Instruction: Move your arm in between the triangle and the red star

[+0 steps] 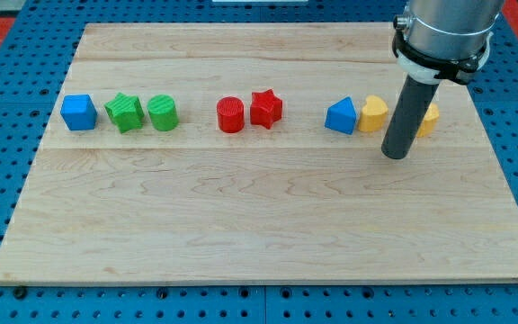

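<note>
The red star (266, 108) lies near the middle of the wooden board, just right of a red cylinder (230, 115), with a small gap between them. The blue triangle (340, 117) lies to the star's right with a gap between them. My tip (395, 155) is at the view's right, below and right of the triangle, just below a yellow block (373, 114) that sits beside the triangle. The rod partly hides a second yellow block (428, 118).
At the view's left lie a blue cube (78, 112), a green star (125, 112) and a green cylinder (163, 113) in a row. The board (259, 225) rests on a blue pegboard table.
</note>
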You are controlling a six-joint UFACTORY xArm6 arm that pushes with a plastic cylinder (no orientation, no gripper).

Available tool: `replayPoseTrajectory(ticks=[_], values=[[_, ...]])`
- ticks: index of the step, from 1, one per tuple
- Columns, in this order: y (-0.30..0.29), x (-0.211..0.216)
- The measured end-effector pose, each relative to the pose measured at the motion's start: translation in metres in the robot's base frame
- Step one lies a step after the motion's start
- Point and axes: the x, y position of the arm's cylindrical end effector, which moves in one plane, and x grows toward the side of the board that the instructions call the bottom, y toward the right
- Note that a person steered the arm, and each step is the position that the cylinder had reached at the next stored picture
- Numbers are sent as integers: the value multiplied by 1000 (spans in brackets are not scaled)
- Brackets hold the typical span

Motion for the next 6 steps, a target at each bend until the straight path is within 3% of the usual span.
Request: replayPoseTrajectory(ticks=[2,4,6], values=[[-6,0],[-103,-6],[-110,-36]])
